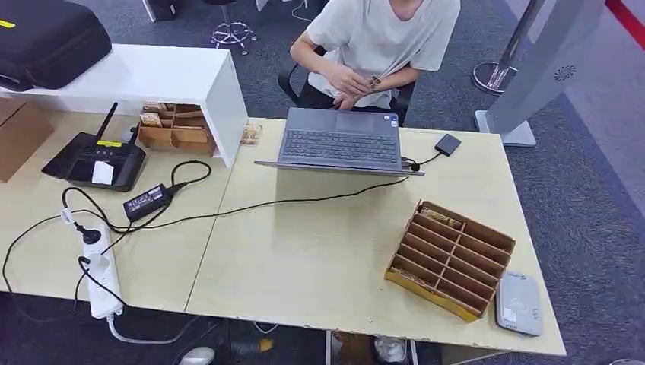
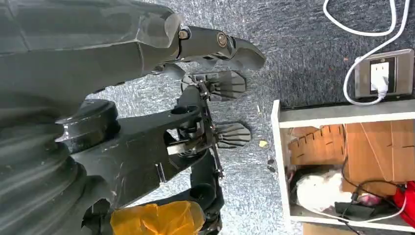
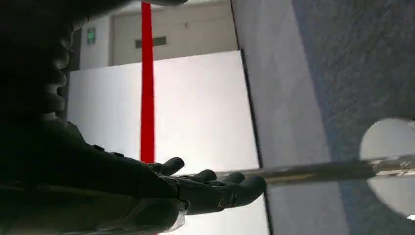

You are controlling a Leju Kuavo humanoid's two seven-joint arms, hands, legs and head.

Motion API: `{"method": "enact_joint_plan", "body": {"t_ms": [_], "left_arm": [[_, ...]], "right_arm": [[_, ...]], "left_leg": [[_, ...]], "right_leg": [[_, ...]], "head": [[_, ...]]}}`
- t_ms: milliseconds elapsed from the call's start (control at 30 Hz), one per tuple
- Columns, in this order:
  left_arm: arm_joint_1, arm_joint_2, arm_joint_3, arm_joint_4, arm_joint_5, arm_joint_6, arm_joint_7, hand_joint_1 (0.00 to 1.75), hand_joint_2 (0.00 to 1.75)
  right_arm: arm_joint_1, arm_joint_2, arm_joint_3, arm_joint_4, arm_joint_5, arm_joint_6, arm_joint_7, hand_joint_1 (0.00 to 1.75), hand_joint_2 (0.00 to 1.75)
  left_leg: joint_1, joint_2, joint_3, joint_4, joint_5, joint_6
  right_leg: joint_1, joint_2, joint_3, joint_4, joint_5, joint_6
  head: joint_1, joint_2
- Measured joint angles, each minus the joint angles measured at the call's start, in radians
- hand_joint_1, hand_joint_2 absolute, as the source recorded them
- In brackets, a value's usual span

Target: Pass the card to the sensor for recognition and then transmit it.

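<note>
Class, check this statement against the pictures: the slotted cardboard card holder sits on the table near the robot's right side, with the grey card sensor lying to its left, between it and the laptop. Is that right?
Not quite. In the head view the grey card sensor lies to the right of the slotted cardboard card holder, at the table's near right corner, not between the holder and the laptop. The rest stands.

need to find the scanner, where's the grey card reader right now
In the head view, the grey card reader lies at the table's near right corner, beside the cardboard divider tray.
</note>
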Motion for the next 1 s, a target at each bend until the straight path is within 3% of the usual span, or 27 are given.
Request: {"method": "enact_joint_plan", "body": {"t_ms": [333, 700, 1000], "left_arm": [[-0.011, 0.000, 0.008, 0.010, -0.001, 0.009, 0.013, 0.00, 1.75], [-0.010, -0.011, 0.016, 0.013, 0.010, -0.037, 0.050, 0.00, 1.75], [-0.008, 0.002, 0.036, 0.018, 0.021, -0.058, 0.080, 0.00, 1.75]], "right_arm": [[0.119, 0.174, -0.053, 0.016, -0.033, 0.016, -0.036, 0.00, 1.75], [0.160, 0.276, -0.069, 0.020, -0.035, 0.018, -0.093, 0.00, 1.75], [0.172, 0.330, -0.077, 0.024, -0.032, 0.080, -0.112, 0.00, 1.75]], "left_leg": [[0.000, 0.001, 0.002, -0.001, -0.001, -0.002], [0.000, 0.001, 0.002, -0.001, -0.001, -0.002], [0.000, 0.001, 0.003, -0.001, -0.001, -0.002]], "right_leg": [[0.000, 0.001, 0.000, 0.002, -0.002, -0.003], [0.000, 0.001, 0.001, 0.002, -0.002, -0.003], [0.000, 0.001, 0.001, 0.002, -0.003, -0.004]], "head": [[0.001, 0.000], [0.000, 0.000], [0.001, 0.000]]}}
